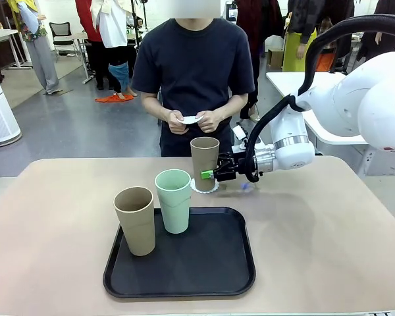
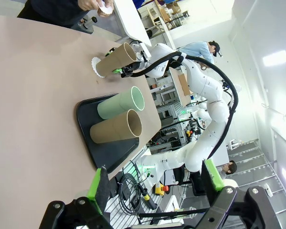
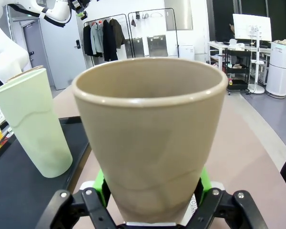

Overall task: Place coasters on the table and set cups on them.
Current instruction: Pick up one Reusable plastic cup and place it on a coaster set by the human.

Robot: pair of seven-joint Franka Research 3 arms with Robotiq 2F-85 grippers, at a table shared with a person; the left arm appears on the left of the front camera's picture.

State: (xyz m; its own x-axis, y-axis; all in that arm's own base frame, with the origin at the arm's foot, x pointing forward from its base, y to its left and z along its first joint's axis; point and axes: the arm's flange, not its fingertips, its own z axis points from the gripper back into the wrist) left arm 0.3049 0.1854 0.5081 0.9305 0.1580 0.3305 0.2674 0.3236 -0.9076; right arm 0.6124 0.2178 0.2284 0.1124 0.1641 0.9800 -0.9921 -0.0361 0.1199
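A tan cup stands upright on a white scalloped coaster on the table, just beyond the tray. My right gripper is shut on that cup low on its side. The right wrist view has the cup between the green pads. On the tray stand a mint green cup and a second tan cup. My left gripper is open and holds nothing, well back from the cups. The person holds another coaster in both hands.
The black tray lies at the table's near middle. The person stands at the far edge behind the coaster. Bare tabletop lies left and right of the tray. A white table stands behind at the right.
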